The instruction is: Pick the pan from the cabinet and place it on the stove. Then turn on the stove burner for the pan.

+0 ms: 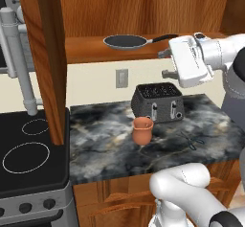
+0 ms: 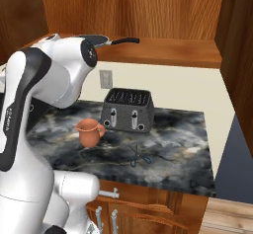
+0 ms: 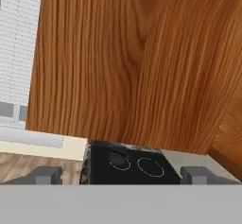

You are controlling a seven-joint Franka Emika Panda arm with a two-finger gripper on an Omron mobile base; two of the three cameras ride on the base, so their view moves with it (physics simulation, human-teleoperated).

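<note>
The dark pan (image 1: 125, 41) lies on the open cabinet's shelf (image 1: 91, 53), its thin black handle pointing right. My gripper (image 1: 165, 63) hangs just right of the handle's end and a little lower, fingers pointing left, open and empty. In the right base view my arm hides part of the pan (image 2: 101, 39). The hand view looks along the gripper (image 3: 122, 176) at the cabinet door's wood (image 3: 132, 67), with the stove (image 3: 101, 168) below it. The black stove (image 1: 52, 140) sits at lower left with its largest burner ring (image 1: 26, 157) and front knobs (image 1: 25, 208).
The cabinet's open door (image 1: 45, 53) hangs between the stove and the marble counter (image 1: 105, 149). On the counter stand a dark toaster (image 1: 158, 102), a terracotta cup (image 1: 142, 129) and scissors (image 1: 191, 140). A wall outlet (image 1: 122, 78) is behind them.
</note>
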